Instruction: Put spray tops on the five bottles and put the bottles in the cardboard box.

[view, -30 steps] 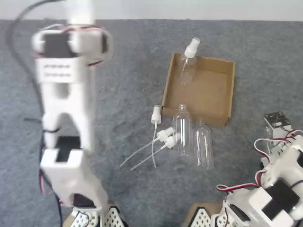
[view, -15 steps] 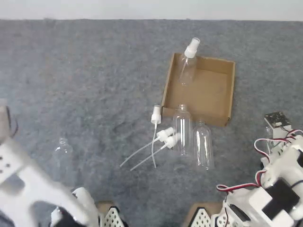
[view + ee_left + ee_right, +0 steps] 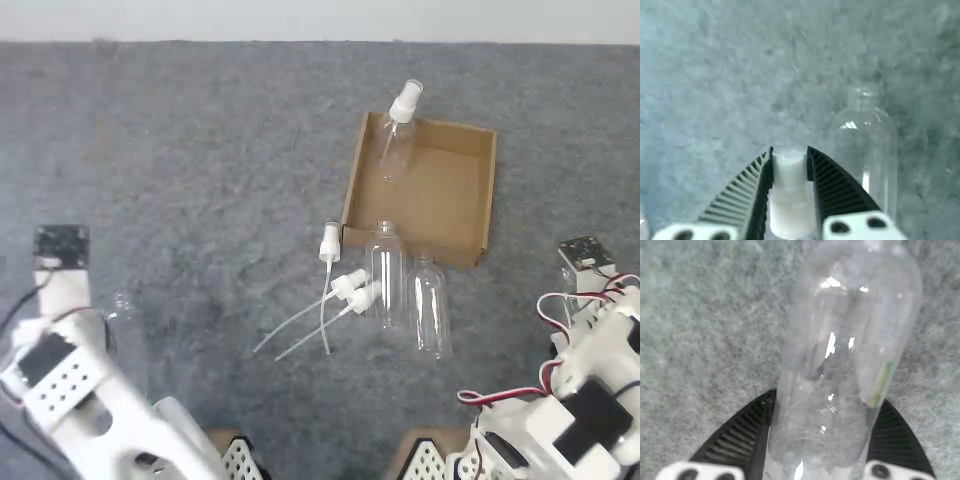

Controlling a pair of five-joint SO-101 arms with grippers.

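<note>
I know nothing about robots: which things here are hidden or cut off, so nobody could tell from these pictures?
Left wrist view: the spray top in the left gripper runs off the picture's edge, so its tube is cut off.
Right wrist view: the clear bottle between the right gripper's open fingers runs past the edge; its far end is cut off.
High view: the left arm covers part of the small bottle beside it.
</note>
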